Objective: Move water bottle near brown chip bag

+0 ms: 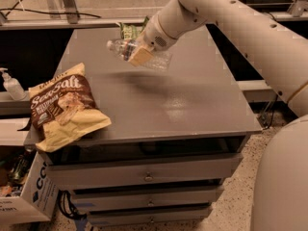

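Observation:
My gripper [139, 54] is shut on the water bottle [126, 49], a clear ribbed bottle held on its side above the grey cabinet top [192, 105], cap pointing left. The brown chip bag [62, 106] with white "Sea Salt" lettering lies at the front left corner of the top, partly over the edge. The bottle hangs in the air to the right of and behind the bag, well apart from it.
A green chip bag [130, 30] lies at the back of the top, partly behind my arm. A white pump bottle [10, 84] stands on a ledge to the left. A cardboard box [24, 196] sits on the floor at lower left. Drawers [149, 177] are below the top.

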Motion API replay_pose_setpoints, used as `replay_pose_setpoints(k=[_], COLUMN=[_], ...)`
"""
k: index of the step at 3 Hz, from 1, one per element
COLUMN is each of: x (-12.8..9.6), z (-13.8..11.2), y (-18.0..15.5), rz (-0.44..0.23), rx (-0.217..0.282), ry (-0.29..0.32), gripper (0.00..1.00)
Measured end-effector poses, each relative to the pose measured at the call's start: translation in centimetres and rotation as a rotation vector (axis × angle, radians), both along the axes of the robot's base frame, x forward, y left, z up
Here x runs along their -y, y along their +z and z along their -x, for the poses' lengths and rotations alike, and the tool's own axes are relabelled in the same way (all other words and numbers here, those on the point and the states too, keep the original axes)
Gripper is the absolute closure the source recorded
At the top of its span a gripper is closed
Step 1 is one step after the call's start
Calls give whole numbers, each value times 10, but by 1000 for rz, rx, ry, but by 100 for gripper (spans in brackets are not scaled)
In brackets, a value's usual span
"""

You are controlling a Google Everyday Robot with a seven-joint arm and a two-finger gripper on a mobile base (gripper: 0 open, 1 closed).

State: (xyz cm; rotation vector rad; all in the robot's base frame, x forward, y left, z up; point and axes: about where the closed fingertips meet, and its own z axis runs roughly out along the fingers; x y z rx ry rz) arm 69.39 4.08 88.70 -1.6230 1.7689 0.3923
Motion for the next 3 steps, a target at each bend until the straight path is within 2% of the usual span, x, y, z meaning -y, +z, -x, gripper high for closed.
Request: replay_pose_setpoints(k=[2,3], x=[-51,-74], z=[-4,4], y=[4,-4], rz=[-24,-26], rx=[14,-4], ry=[36,68], gripper=[100,100])
